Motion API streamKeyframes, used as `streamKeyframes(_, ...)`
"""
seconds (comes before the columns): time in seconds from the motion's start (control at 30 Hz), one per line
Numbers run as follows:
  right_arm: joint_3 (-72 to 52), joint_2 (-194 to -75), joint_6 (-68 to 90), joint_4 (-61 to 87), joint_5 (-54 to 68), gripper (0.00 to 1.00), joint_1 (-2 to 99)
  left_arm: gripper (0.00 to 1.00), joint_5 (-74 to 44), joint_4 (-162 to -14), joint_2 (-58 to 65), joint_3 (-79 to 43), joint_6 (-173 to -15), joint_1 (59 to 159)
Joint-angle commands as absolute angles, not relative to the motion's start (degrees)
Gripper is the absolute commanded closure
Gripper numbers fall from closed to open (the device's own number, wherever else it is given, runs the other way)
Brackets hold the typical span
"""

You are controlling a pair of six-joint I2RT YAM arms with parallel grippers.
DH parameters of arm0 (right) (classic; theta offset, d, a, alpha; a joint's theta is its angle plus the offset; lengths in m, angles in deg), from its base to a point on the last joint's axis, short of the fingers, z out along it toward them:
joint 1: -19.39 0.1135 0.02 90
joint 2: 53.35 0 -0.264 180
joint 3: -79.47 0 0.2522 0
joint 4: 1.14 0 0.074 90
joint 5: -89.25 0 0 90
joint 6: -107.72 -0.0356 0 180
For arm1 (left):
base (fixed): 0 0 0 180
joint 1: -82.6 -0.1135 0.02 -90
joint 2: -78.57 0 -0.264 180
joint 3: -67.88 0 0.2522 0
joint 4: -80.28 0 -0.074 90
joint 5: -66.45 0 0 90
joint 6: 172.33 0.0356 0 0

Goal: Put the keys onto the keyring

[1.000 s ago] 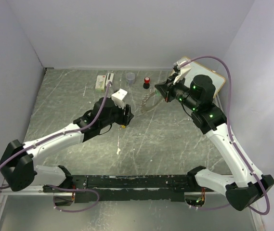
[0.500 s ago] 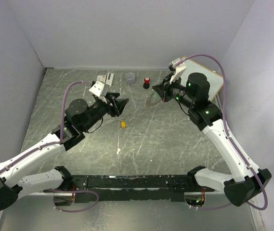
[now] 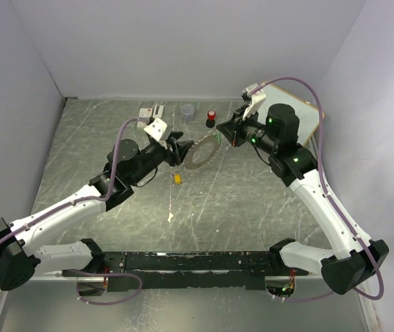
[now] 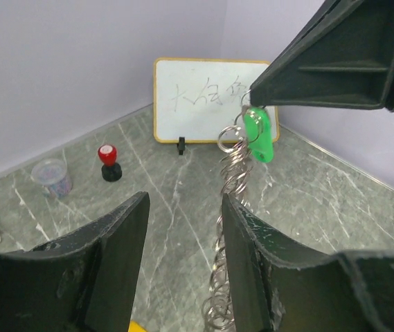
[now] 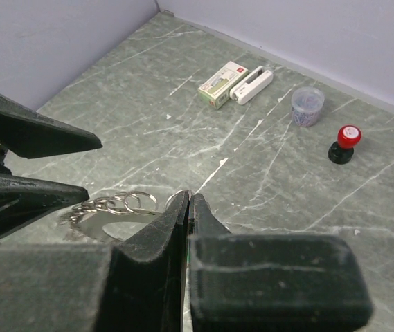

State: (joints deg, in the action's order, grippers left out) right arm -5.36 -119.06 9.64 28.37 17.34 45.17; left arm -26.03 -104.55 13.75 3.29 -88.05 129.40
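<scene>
The keyring (image 3: 202, 149) hangs in the air, held at its upper edge by my right gripper (image 3: 223, 133), whose jaws are shut on it (image 5: 190, 200). Its small rings (image 5: 113, 205) show beside the shut fingers. The green key (image 4: 259, 134) hangs on the keyring just under the right fingertips. My left gripper (image 3: 181, 149) is open and empty at the ring's lower left edge. In the left wrist view the keyring (image 4: 233, 207) runs edge-on just inside the right finger (image 4: 252, 263). The yellow-orange key (image 3: 176, 178) lies on the table below the left gripper.
A red-capped black knob (image 3: 211, 119), a grey round cup (image 3: 187, 111) and a stapler with a small box (image 3: 151, 113) stand at the back. A whiteboard (image 3: 311, 121) leans at the back right. Grey walls close the table on three sides.
My left gripper rose off the yellow key, left it on the table, and moved up to the keyring. My right gripper shifted the keyring slightly left and turned it.
</scene>
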Motion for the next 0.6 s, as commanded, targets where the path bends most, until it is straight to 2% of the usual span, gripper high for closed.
streamKeyframes(0.0,-7.51,-119.02,8.19,25.38,19.05,1.0,45.06,0.43,-23.67,-111.41,11.69,-0.36,-84.52,131.07)
streamKeyframes(0.57,-7.28,-119.19,6.86,24.56,20.84,1.0,45.06,0.42,-23.03,-112.28,4.82,-5.16,-75.26,136.31)
